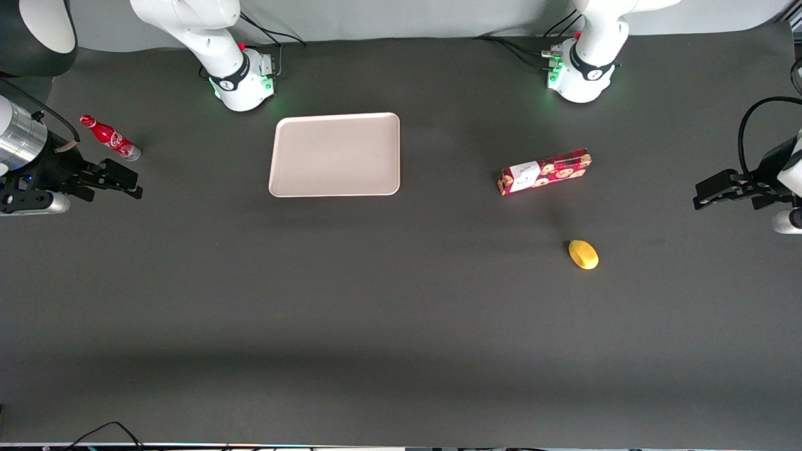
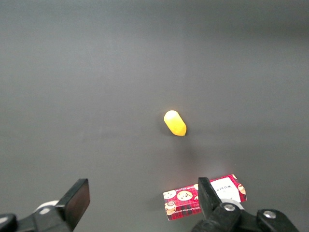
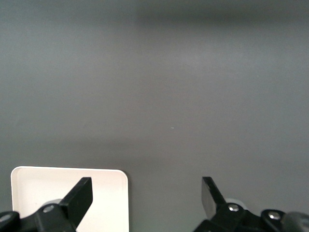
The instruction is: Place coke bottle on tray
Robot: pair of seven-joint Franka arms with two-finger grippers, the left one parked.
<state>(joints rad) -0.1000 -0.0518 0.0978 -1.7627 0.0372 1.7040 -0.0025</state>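
Observation:
The coke bottle [image 1: 110,138], small and red with a white script logo, lies on its side on the dark table at the working arm's end. My gripper [image 1: 128,181] hovers just nearer the front camera than the bottle, open with nothing between its fingers. The pale beige-pink tray [image 1: 335,155] lies flat toward the middle of the table, near the working arm's base. In the right wrist view my gripper [image 3: 147,188] spreads wide over bare table, and a corner of the tray [image 3: 104,186] shows past one fingertip. The bottle is out of that view.
A red cookie box [image 1: 544,171] lies toward the parked arm's end, and a yellow lemon-like object [image 1: 583,254] sits nearer the front camera than the box. Both also show in the left wrist view: the box [image 2: 186,203] and the yellow object [image 2: 175,123].

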